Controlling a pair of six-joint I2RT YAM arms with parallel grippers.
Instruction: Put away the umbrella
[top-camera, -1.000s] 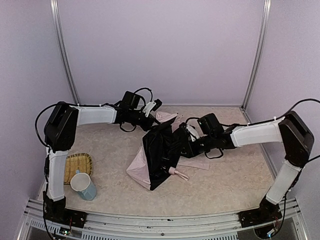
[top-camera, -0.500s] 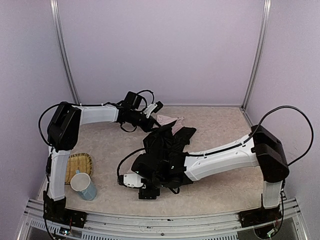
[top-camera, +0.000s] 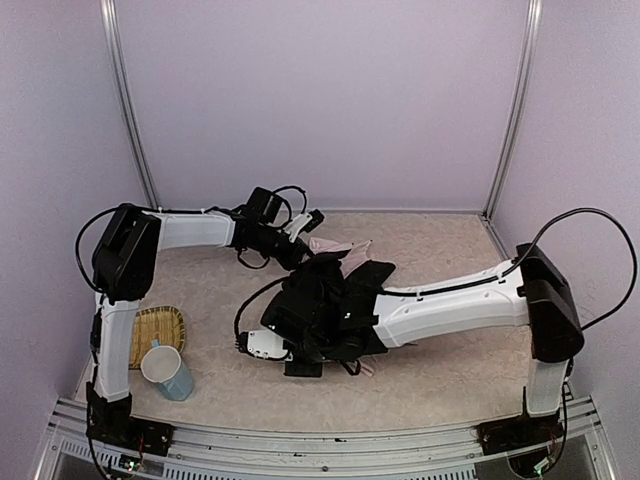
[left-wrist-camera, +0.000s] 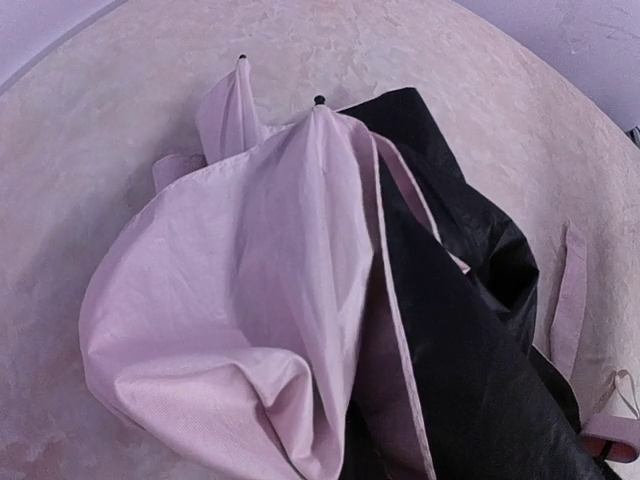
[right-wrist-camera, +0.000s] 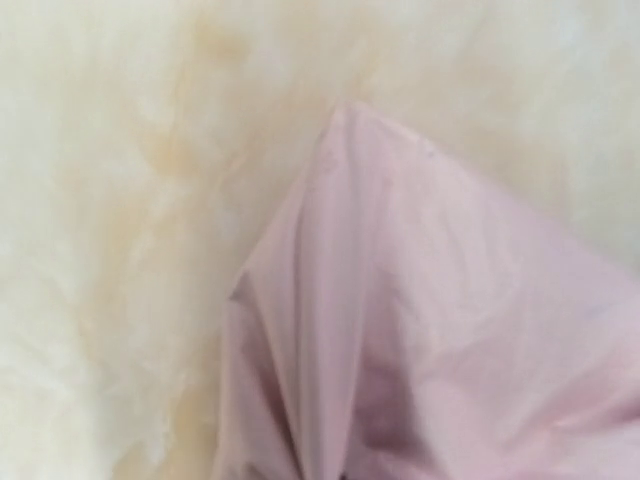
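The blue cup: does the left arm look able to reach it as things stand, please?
Probably yes: the cup stands uncovered beside the left arm's base, though the left gripper is off at the umbrella.

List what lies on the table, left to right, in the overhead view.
Blue cup → umbrella. The woven tray overlaps the cup sideways, so its place in the order is unclear.

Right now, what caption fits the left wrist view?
Crumpled umbrella, pale pink fabric bunched beside its black lining, lying on the beige table.
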